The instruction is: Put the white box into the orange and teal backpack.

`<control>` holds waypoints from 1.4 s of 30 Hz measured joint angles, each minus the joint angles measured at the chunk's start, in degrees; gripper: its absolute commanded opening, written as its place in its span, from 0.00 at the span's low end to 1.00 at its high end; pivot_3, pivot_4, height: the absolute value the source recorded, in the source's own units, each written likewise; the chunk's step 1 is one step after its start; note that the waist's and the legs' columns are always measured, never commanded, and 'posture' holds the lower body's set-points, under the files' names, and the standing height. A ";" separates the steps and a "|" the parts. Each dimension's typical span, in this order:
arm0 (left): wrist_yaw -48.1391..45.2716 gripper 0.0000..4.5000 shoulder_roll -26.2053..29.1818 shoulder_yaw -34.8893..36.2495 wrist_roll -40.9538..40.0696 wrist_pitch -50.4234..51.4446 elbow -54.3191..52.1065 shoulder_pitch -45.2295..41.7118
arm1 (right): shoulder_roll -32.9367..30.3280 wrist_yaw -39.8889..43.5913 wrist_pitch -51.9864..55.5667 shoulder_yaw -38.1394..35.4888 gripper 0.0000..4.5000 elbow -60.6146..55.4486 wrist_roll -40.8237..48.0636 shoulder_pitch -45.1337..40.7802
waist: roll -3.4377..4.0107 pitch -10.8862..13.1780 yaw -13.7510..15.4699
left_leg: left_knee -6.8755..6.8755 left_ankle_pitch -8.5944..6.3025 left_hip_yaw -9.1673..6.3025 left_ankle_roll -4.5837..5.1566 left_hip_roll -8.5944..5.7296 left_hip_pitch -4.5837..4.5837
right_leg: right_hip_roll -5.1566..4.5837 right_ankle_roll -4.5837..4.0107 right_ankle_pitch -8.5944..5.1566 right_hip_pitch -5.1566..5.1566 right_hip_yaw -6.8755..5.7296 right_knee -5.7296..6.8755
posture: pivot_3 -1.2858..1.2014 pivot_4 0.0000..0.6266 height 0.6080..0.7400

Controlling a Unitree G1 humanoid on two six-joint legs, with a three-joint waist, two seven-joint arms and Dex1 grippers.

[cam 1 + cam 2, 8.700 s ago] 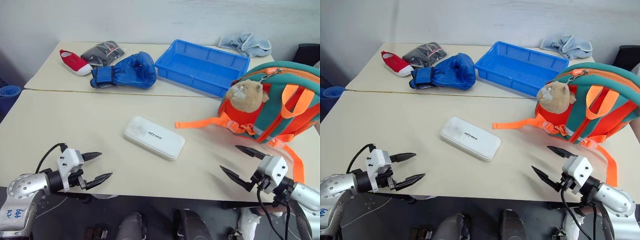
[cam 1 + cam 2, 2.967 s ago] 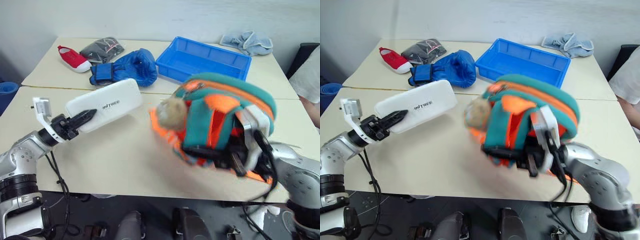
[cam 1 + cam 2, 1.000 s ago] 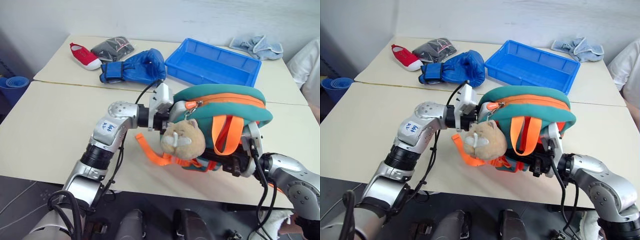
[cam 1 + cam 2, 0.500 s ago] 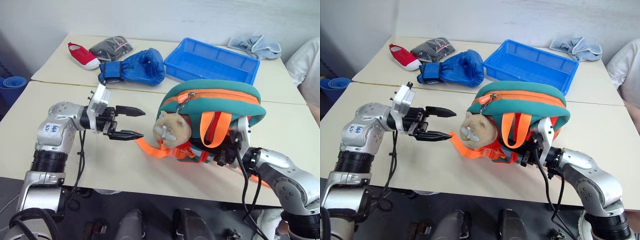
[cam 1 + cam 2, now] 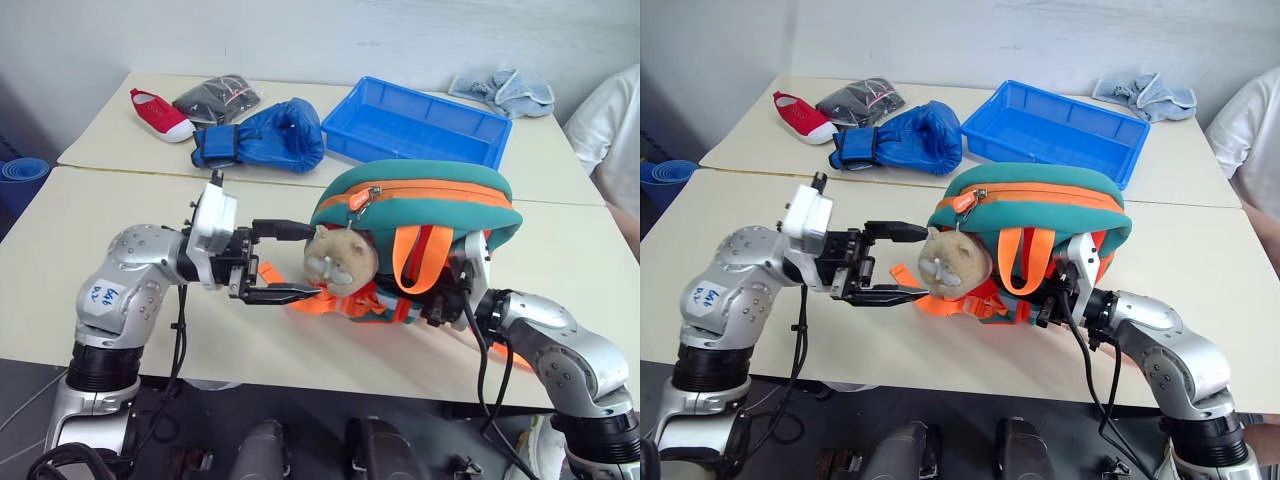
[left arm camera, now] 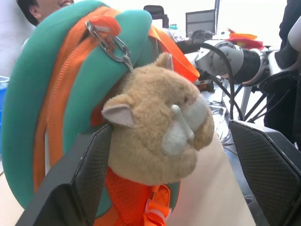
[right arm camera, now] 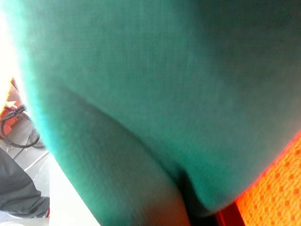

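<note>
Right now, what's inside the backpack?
Can't see inside: the orange and teal backpack shows only its outer shell, and the plush hamster charm hangs in front of it. No white box lies on the table around it.

Robot arms: silver-grey metal housings, black joints and cabling.

Left tool (image 5: 298, 262): two black pointed fingers (image 5: 283, 230) on a black body, with a white block-shaped module behind it. Left forearm bears a white sticker with blue handwriting. Black cables loop under both arms. Right tool (image 5: 1048, 307): black, carrying a similar white module; rounded silver elbow housing behind.
</note>
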 measured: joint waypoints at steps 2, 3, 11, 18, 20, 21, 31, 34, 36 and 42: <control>1.18 0.92 -1.93 -1.53 1.78 -2.12 0.60 0.88 | 0.28 0.18 -0.22 0.30 0.00 0.07 -0.17 -0.08 | 0.00 0.00 -0.01 | 0.00 0.00 0.01 0.00 0.00 0.00 | 0.00 0.00 0.00 0.00 0.00 0.00 | 0.52 0.24 1.00; 2.08 0.88 -3.10 -2.33 2.91 -3.18 0.80 1.28 | 0.61 0.22 -0.38 0.29 0.00 0.11 -0.45 -0.09 | 0.00 0.00 -0.01 | 0.00 0.00 0.00 0.00 0.00 -0.01 | 0.00 0.00 0.00 -0.01 0.00 0.00 | 0.52 0.24 1.00; 6.93 0.37 -6.80 -4.27 7.13 -6.71 4.19 1.55 | 2.25 0.03 -1.94 0.21 0.00 0.11 -0.92 0.44 | 0.00 0.00 0.01 | -0.01 0.00 0.01 0.01 0.01 0.00 | 0.00 0.00 0.00 -0.01 0.00 0.01 | 0.52 0.24 1.00; 5.18 0.03 -1.70 0.36 1.81 -1.38 5.15 0.41 | 1.25 0.13 -2.45 -4.49 0.00 -2.78 1.28 7.47 | 0.00 0.00 0.06 | -0.06 0.00 -0.01 0.01 0.01 0.01 | -0.01 0.00 0.00 0.00 -0.01 -0.03 | 0.52 0.24 1.00; 3.91 0.03 0.86 1.46 0.38 0.48 7.12 -1.68 | 1.06 0.13 -2.55 -5.32 0.00 -3.22 1.61 8.69 | 0.00 0.00 0.07 | -0.06 0.00 -0.02 0.00 0.00 0.01 | -0.01 0.00 0.00 0.00 -0.02 -0.01 | 0.52 0.24 1.00; 3.73 0.03 2.04 2.21 0.07 1.04 8.55 -2.86 | 1.06 0.07 -2.59 -5.50 0.00 -3.55 1.83 8.98 | 0.00 0.00 0.07 | -0.06 0.00 -0.02 0.00 0.00 0.01 | -0.01 0.00 0.00 -0.01 -0.02 0.00 | 0.52 0.24 1.00; 4.26 0.03 6.50 2.89 7.72 -2.21 34.89 -10.75 | 3.94 -6.10 -2.23 -11.42 0.00 -5.84 10.13 11.38 | -0.01 0.00 0.12 | -0.14 -0.01 0.04 0.01 -0.02 -0.02 | 0.01 0.00 0.00 -0.05 -0.04 0.11 | 0.52 0.24 1.00; 3.56 0.03 6.20 1.11 9.31 -2.47 36.12 -9.55 | 4.50 -8.08 -2.31 -11.57 0.00 -7.38 11.32 13.00 | -0.01 0.00 0.10 | -0.14 -0.02 0.04 0.01 -0.02 -0.04 | -0.01 0.00 0.00 -0.06 -0.02 0.12 | 0.52 0.24 1.00; 2.02 0.03 6.49 -0.28 10.17 -2.99 34.79 -7.32 | 5.03 -8.90 -2.41 -11.82 0.00 -7.73 11.73 13.83 | 0.00 0.00 -0.11 | -0.21 -0.02 0.12 0.01 -0.02 0.03 | -0.01 0.00 0.00 -0.06 0.06 0.11 | 0.52 0.24 1.00; 2.85 0.03 1.21 -3.65 13.17 -7.00 32.67 -0.92 | 7.82 -12.21 -2.52 -13.50 0.00 -11.24 16.33 18.76 | -0.01 0.00 0.47 | -0.29 -0.03 -0.03 0.08 -0.03 0.03 | -0.11 -0.03 -0.02 -0.07 0.00 -0.05 | 0.52 0.24 1.00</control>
